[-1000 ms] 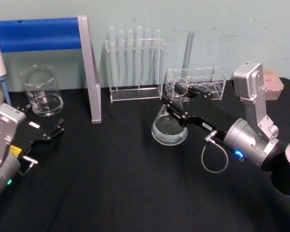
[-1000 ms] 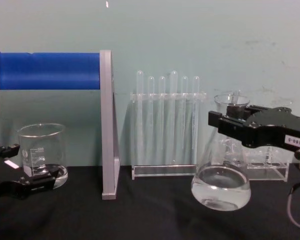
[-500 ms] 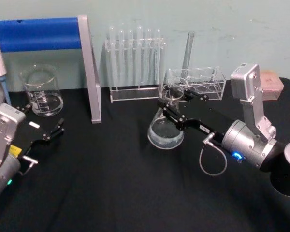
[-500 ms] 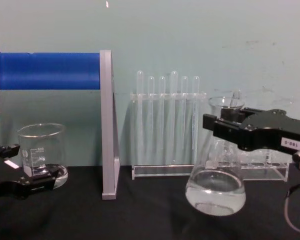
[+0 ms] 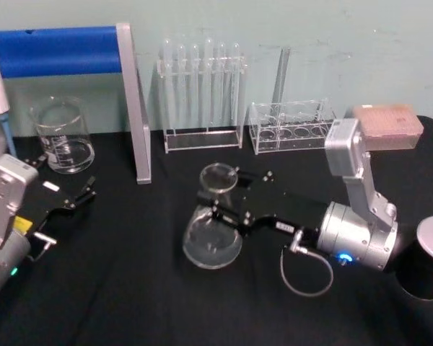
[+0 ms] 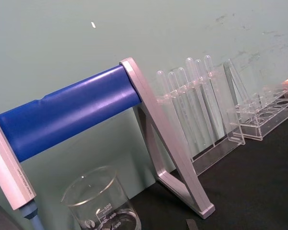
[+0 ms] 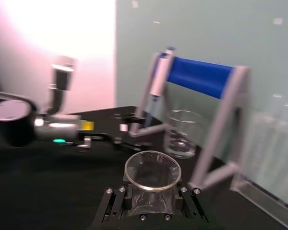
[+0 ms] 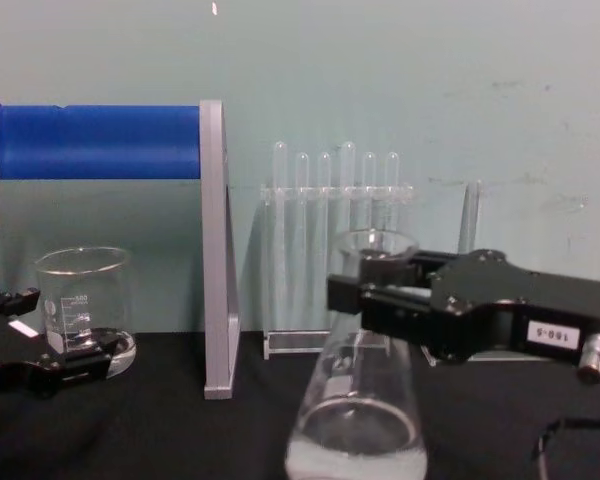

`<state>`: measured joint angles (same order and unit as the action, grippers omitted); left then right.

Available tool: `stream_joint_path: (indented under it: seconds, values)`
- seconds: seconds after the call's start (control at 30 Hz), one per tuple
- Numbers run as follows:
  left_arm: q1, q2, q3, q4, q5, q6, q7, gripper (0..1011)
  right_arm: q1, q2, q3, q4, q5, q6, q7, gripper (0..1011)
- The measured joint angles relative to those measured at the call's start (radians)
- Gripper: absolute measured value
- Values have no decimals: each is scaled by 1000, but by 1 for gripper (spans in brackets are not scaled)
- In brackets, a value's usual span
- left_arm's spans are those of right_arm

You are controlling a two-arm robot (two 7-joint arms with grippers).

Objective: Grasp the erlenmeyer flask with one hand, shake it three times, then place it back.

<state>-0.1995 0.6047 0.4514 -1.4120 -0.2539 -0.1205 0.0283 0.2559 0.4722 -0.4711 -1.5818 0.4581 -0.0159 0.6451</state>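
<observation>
head view: right claw (image 5: 218, 205) clamps the neck of the erlenmeyer flask (image 5: 211, 245), clear liquid in its base, near the middle of the black bench (image 5: 130, 288); left claw (image 5: 66, 174) sits parked, jaws spread, beside the beaker (image 5: 61, 137).

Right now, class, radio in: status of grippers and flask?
Right gripper shut on erlenmeyer flask neck. Left gripper open, parked near beaker. Test tube rack behind flask, apart.
</observation>
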Motion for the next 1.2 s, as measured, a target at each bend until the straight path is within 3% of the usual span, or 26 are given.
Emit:
stream_joint_path:
  seconds: [0.27,0.57,0.97,1.13,1.2]
  values:
    - [0,0,0,0,0,0,0,1001,19,30,-58,-7,64,-22,145,449]
    - [0,0,0,0,0,0,0,1001,41,56,-105,-9,121,-30,259,449]
    - [0,0,0,0,0,0,0,1001,65,72,-142,-2,140,-44,290,449]
    - [0,0,0,0,0,0,0,1001,73,65,-141,10,141,-47,246,449]
    - [0,0,0,0,0,0,0,1001,76,58,-133,18,138,-47,199,449]
